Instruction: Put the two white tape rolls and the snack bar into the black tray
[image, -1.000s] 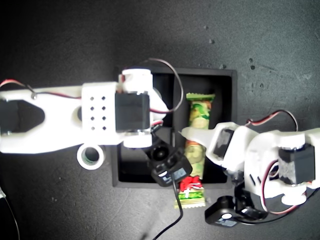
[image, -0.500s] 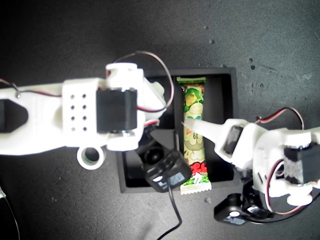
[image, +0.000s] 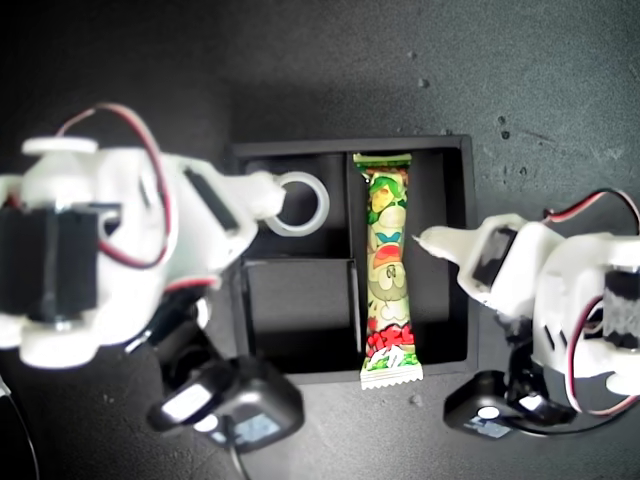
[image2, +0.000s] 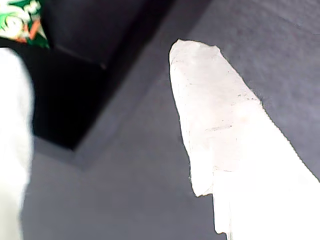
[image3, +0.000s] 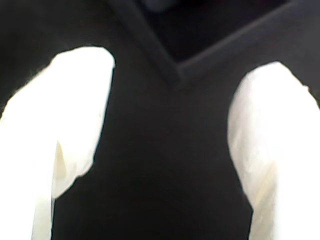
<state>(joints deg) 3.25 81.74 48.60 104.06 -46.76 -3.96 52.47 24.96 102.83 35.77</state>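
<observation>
Snack bar (image: 388, 277) lies in long compartment of black tray (image: 470, 250), one crimped end overhanging wall. One white tape roll (image: 298, 203) sits in small compartment. You see no second roll. First gripper (image2: 107, 125) and second gripper (image3: 167, 120): both spread, empty.

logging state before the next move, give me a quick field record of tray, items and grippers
tray: black, two small compartments, one long
snack bar: in the long compartment, one crimped end over the tray's near wall
tape roll: one in view, in the small compartment at the exterior view's upper left, an arm's finger at its edge
second tape roll: not in view
other small compartment: nothing in it
my first gripper: open, holding nothing
my second gripper: open, holding nothing
</observation>
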